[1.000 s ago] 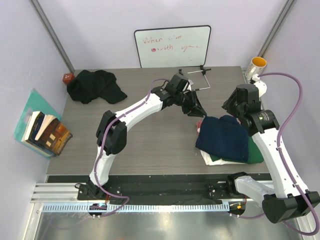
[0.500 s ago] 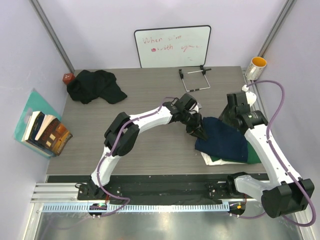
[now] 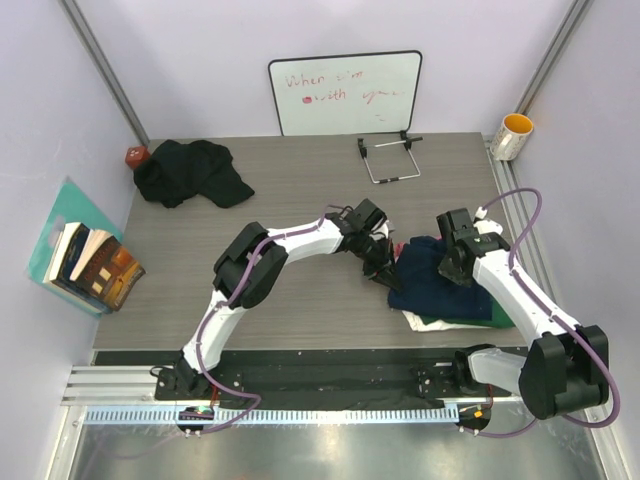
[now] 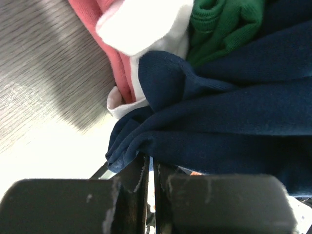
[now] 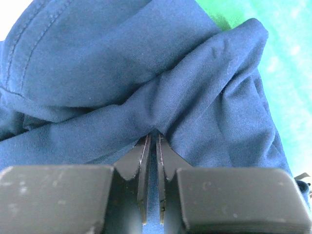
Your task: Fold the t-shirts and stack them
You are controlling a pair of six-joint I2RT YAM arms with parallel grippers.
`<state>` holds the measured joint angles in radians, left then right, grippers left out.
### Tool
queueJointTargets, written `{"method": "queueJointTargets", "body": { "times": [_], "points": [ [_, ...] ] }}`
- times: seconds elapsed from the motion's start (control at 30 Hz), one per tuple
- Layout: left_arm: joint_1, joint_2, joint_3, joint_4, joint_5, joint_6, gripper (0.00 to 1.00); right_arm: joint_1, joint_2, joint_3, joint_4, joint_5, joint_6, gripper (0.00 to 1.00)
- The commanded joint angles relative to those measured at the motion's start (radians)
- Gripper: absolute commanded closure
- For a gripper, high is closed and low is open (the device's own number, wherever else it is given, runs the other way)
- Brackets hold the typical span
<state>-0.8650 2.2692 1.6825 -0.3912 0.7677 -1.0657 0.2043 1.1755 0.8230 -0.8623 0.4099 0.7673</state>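
Closure on both sides is what has changed. In the last second you have swung the left gripper (image 3: 393, 277) in from the middle of the grey wood-grain table (image 3: 290, 190) and brought the right gripper (image 3: 452, 270) down from the right edge. Both pairs of fingers have narrowed to a slit. Each now pinches the soft navy blue cotton t-shirt (image 3: 440, 295): the left on its rumpled left edge, the right on a raised fold on top.

That shirt lies loosely on the pile near the table's near right corner, over the dark green t-shirt (image 4: 219, 24), the cream-white t-shirt (image 4: 146, 24) and the pink-red t-shirt (image 4: 92, 19). The crumpled black t-shirt (image 3: 190, 172) sits at the far left corner.

I judge that you have 2 holds ready to lift and tidy the navy one, with 1 shirt left to fold.
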Motion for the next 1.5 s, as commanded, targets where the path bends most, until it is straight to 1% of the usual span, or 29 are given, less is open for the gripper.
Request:
{"method": "queueJointTargets", "body": {
  "times": [0.0,0.17,0.2,0.27,0.3,0.33,0.37,0.43,0.47,0.5,0.53,0.57,0.6,0.63,0.67,0.73,0.77,0.83,0.9,1.0,1.1,1.33,1.47],
  "points": [
    [0.014,-0.019,-0.010,0.017,0.050,0.032,0.95,-0.009,0.009,-0.028,-0.030,0.055,0.073,0.86],
    [0.037,-0.022,-0.041,0.014,0.064,0.052,0.95,-0.013,-0.016,-0.009,-0.035,0.070,0.064,0.81],
    [0.044,-0.025,-0.046,0.011,0.064,0.058,0.94,-0.014,-0.019,0.017,-0.035,0.081,0.043,0.76],
    [0.078,-0.048,-0.063,-0.024,0.050,0.091,0.89,-0.013,-0.043,0.053,-0.018,0.078,-0.002,0.70],
    [0.095,-0.062,-0.072,-0.040,0.024,0.101,0.85,-0.014,-0.056,0.088,-0.008,0.076,-0.028,0.64],
    [0.115,-0.095,-0.096,-0.063,0.010,0.111,0.77,-0.014,-0.066,0.109,0.024,0.069,-0.080,0.62],
    [0.160,-0.112,-0.110,-0.073,-0.004,0.128,0.74,-0.013,-0.083,0.164,0.038,0.060,-0.112,0.58],
    [0.210,-0.155,-0.141,-0.121,-0.062,0.154,0.69,-0.013,-0.085,0.227,0.072,0.037,-0.190,0.55],
    [0.262,-0.196,-0.147,-0.144,-0.083,0.188,0.68,-0.013,-0.077,0.263,0.081,0.021,-0.213,0.53],
    [0.285,-0.214,-0.147,-0.170,-0.109,0.211,0.67,-0.013,-0.050,0.331,0.088,0.009,-0.229,0.53],
    [0.309,-0.229,-0.139,-0.225,-0.151,0.232,0.67,-0.013,-0.033,0.365,0.098,-0.037,-0.246,0.52],
    [0.351,-0.261,-0.132,-0.254,-0.177,0.252,0.66,-0.014,-0.014,0.398,0.101,-0.063,-0.259,0.51],
    [0.369,-0.273,-0.124,-0.282,-0.197,0.297,0.66,-0.013,0.022,0.451,0.105,-0.089,-0.261,0.51],
    [0.386,-0.287,-0.100,-0.343,-0.218,0.317,0.65,-0.013,0.036,0.468,0.121,-0.124,-0.260,0.51],
    [0.412,-0.296,-0.084,-0.378,-0.273,0.340,0.65,-0.013,0.052,0.482,0.132,-0.182,-0.257,0.51],
    [0.431,-0.321,-0.035,-0.478,-0.339,0.398,0.65,-0.013,0.079,0.492,0.185,-0.252,-0.227,0.51],
    [0.445,-0.327,-0.026,-0.503,-0.390,0.412,0.65,-0.013,0.087,0.486,0.212,-0.335,-0.215,0.51],
    [0.458,-0.361,-0.023,-0.544,-0.439,0.440,0.65,-0.009,0.119,0.464,0.279,-0.396,-0.183,0.50],
    [0.471,-0.396,-0.033,-0.555,-0.473,0.443,0.65,0.004,0.160,0.476,0.295,-0.479,-0.190,0.49],
    [0.504,-0.431,-0.082,-0.548,-0.490,0.432,0.65,0.021,0.248,0.522,0.293,-0.551,-0.221,0.49],
    [0.538,-0.471,-0.127,-0.531,-0.505,0.420,0.65,0.033,0.317,0.554,0.292,-0.591,-0.244,0.49],
    [0.615,-0.539,-0.165,-0.517,-0.518,0.429,0.64,0.072,0.438,0.636,0.315,-0.609,-0.238,0.49],
    [0.636,-0.531,-0.150,-0.506,-0.493,0.429,0.62,0.086,0.483,0.688,0.313,-0.606,-0.227,0.48]
  ]
}}
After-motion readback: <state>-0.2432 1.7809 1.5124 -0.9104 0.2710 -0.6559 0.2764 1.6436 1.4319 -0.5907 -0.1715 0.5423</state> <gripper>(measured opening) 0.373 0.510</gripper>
